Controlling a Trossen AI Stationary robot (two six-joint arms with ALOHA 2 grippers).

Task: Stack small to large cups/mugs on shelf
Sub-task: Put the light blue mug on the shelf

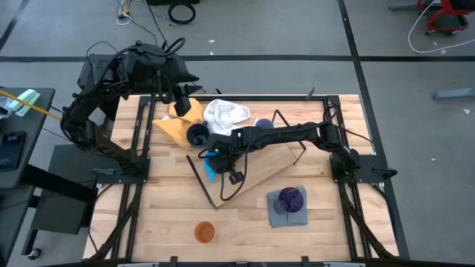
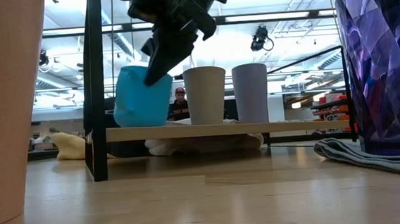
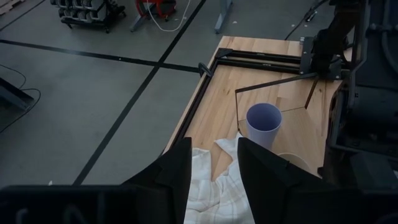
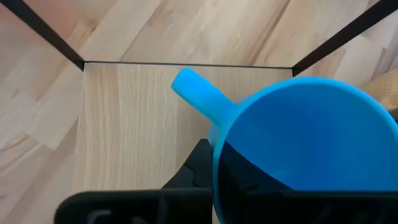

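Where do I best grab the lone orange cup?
Probably by its rim, from straight above. The orange cup stands upright with its mouth open and shows no handle, and there is bare table all round it. Put one pincer finger inside the wall and one outside.

Even, bright light falls from ceiling strip lamps (image 2: 264,17), which blow out white in the low view. There the arm above the shelf (image 2: 187,130) reads as a dark silhouette, and the near orange cup (image 2: 5,104) and purple cup (image 2: 384,64) are soft and out of focus. Shadows on the bench (image 1: 171,215) are faint and short.
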